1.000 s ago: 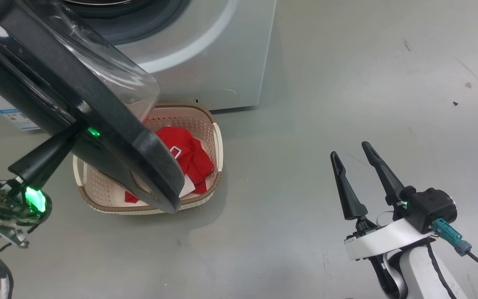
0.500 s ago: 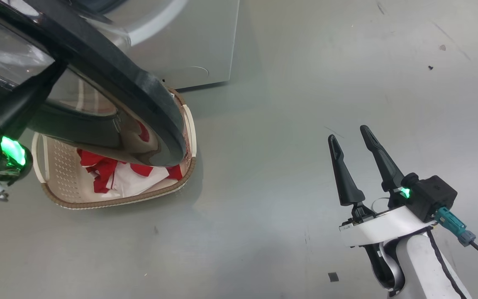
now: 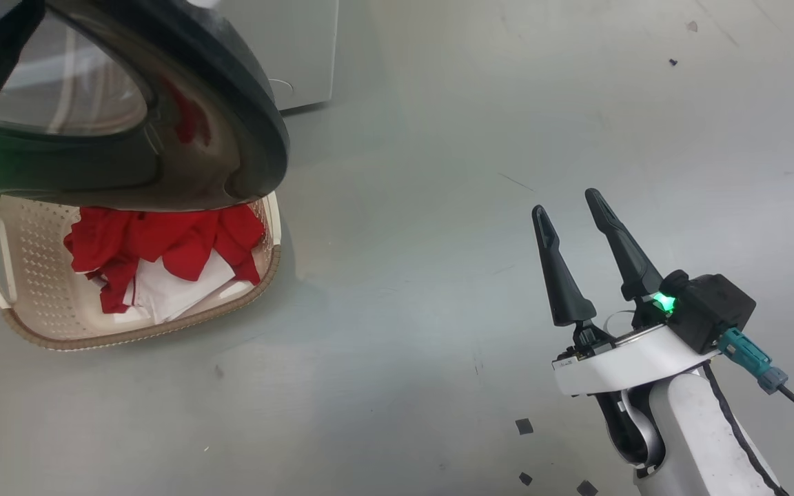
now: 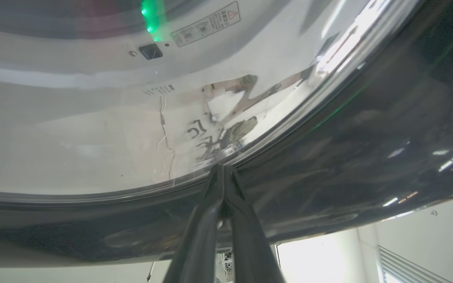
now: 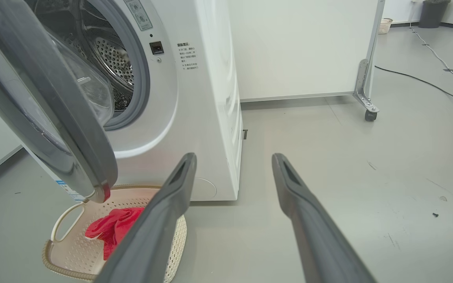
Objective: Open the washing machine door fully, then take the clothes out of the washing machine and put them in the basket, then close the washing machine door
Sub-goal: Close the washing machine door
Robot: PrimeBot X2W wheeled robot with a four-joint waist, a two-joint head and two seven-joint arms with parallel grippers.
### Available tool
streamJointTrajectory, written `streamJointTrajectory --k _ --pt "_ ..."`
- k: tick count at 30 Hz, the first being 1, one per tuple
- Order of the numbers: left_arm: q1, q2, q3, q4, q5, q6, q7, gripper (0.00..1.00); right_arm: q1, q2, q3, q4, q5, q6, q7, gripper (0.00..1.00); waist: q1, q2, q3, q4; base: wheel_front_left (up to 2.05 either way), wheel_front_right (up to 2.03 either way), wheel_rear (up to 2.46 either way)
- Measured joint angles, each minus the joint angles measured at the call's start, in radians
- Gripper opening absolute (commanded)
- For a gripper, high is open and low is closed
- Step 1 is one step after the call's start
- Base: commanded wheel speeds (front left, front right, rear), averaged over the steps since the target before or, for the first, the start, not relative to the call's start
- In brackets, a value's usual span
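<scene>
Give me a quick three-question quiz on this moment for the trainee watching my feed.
1. True or false: the left pincer, shut, has its tips on the black rim of the washing machine door.
2. The right pincer is: A) shut tight B) open, holding nothing C) gripping the door.
3. Fill in: the clothes lie in the ____.
Key: 1 true; 2 B; 3 basket.

Grey floor (image 3: 404, 310): washing machine (image 5: 210, 118) stands on it, basket (image 3: 128, 336) just beside its front; small dark scraps (image 3: 524, 426) scattered.
</scene>
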Motion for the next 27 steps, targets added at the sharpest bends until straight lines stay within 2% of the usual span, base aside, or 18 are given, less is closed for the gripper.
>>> streamJointTrajectory --k 12,27 --pt "-0.127 0.023 -0.003 0.072 0.029 0.019 -0.037 0.0 -0.022 0.001 0.006 -0.006 0.027 -0.017 0.0 1.0 0.0 0.0001 0.05 -0.06 0.0 0.0 0.0" --pt "-0.241 0.024 -0.028 0.146 0.082 0.017 -0.063 0.0 -0.056 0.002 0.011 -0.006 0.027 -0.017 0.0 1.0 0.0 0.0 0.069 -0.077 0.0 0.0 0.0"
